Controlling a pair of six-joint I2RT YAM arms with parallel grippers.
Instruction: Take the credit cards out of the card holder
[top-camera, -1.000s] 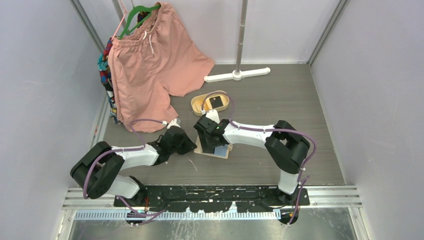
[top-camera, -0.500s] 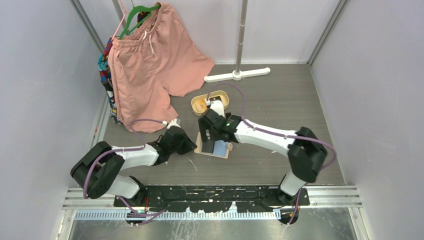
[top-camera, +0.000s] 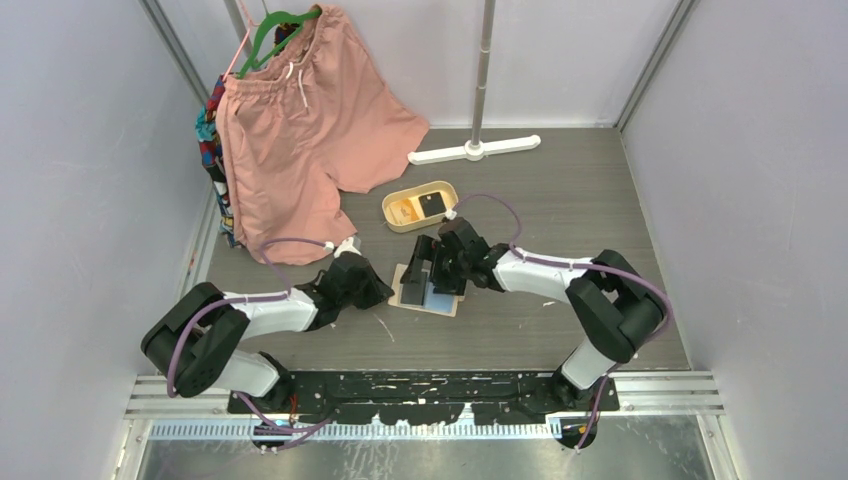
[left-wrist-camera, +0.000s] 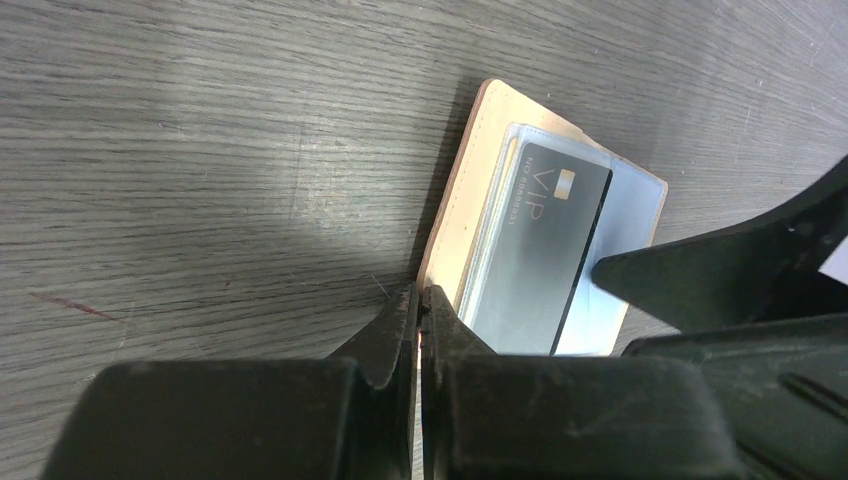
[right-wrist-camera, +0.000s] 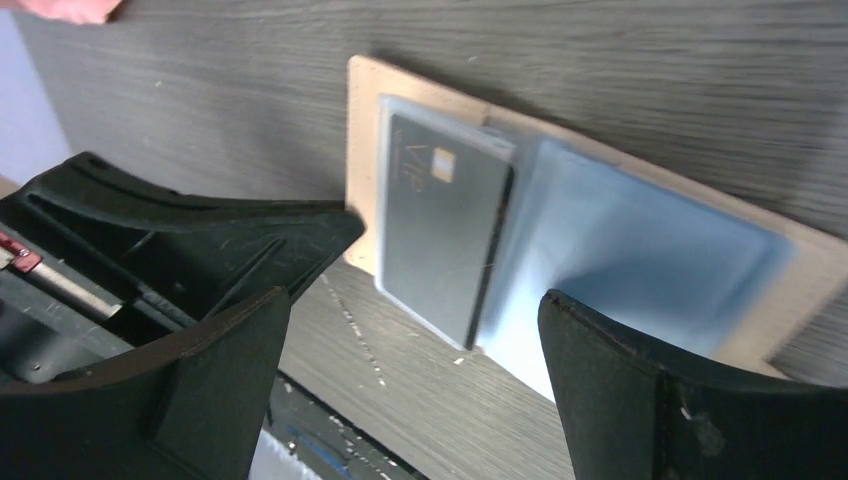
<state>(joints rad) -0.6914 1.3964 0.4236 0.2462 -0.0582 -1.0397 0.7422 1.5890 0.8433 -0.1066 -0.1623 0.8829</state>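
The beige card holder (top-camera: 402, 296) lies open on the table, with clear and blue sleeves inside. A dark grey card marked VIP (left-wrist-camera: 545, 255) sits in its left sleeve, also seen in the right wrist view (right-wrist-camera: 440, 230). My left gripper (left-wrist-camera: 420, 300) is shut on the holder's near left edge (top-camera: 384, 293). My right gripper (top-camera: 432, 272) hangs open and empty just above the holder (right-wrist-camera: 660, 250), its jaws (right-wrist-camera: 410, 330) straddling the card's lower end. The oval tan tray (top-camera: 395, 222) holds a black card (top-camera: 432, 204) and an orange one (top-camera: 405, 209).
Pink shorts (top-camera: 300, 130) hang on a green hanger at the back left. A white stand base (top-camera: 475, 150) with a pole sits at the back centre. Grey walls close both sides.
My right gripper turned and rose slightly above the holder, open. The left gripper kept its pinch on the holder's edge.
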